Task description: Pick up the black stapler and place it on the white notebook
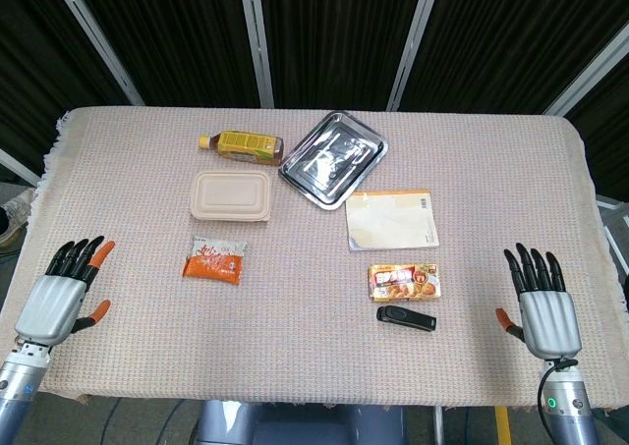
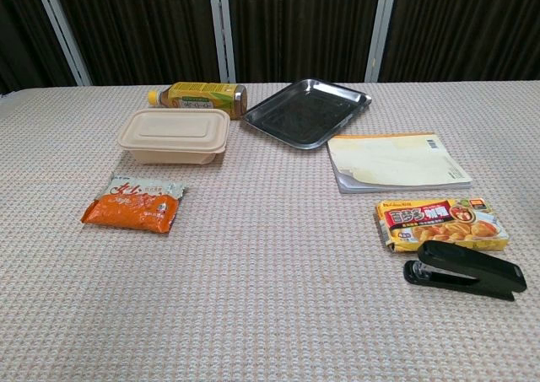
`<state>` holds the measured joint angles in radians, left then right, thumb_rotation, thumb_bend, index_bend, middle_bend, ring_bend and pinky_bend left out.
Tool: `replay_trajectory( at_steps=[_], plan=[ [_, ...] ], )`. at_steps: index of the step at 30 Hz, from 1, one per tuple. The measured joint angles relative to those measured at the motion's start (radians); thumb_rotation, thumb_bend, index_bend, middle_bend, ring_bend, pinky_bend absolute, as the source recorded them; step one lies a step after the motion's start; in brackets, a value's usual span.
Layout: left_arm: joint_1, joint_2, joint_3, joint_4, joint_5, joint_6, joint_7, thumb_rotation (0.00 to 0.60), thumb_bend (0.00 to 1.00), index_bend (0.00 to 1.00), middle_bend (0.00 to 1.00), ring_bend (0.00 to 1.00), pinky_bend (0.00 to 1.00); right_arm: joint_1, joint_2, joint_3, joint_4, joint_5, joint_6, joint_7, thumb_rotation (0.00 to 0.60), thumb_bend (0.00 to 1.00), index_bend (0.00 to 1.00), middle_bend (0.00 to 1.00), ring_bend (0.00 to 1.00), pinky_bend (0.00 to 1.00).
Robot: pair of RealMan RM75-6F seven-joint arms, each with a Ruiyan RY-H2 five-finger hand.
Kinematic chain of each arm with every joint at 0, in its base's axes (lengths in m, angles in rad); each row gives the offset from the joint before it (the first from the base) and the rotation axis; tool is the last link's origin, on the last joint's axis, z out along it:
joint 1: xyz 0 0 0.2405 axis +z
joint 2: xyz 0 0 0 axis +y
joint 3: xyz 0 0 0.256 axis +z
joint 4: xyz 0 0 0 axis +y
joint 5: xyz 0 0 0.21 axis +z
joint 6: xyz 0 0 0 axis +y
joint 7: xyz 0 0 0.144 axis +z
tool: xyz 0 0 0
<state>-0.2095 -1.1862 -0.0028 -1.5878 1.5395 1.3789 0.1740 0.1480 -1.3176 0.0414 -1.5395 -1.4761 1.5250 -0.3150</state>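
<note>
The black stapler lies flat near the table's front edge, just in front of a yellow food box. The white notebook lies flat behind that box, right of centre. My right hand hovers open at the front right, well to the right of the stapler, fingers spread and pointing away from me. At the front left corner my left hand is open too, far from both objects. Neither hand appears in the chest view.
A yellow food box sits between stapler and notebook. A steel tray is behind the notebook. A beige lidded container, a drink bottle and an orange snack packet occupy the left half.
</note>
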Motion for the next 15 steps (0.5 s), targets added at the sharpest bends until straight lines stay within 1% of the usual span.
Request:
replay_trajectory(
  at_steps=[11,15],
  plan=[
    [0.009,-0.001,0.000,-0.011,0.002,0.016,0.015,0.600,0.30,0.00,0.00,0.00,0.06,-0.001,0.030,-0.012,-0.029,-0.013,-0.041,0.044,0.600,0.18,0.00,0.00,0.00,0.00],
    [0.006,0.001,0.000,-0.013,0.005,0.011,0.010,0.600,0.30,0.00,0.00,0.00,0.06,-0.003,0.019,-0.019,-0.032,-0.016,-0.047,0.014,0.600,0.18,0.00,0.00,0.00,0.00]
  ],
)
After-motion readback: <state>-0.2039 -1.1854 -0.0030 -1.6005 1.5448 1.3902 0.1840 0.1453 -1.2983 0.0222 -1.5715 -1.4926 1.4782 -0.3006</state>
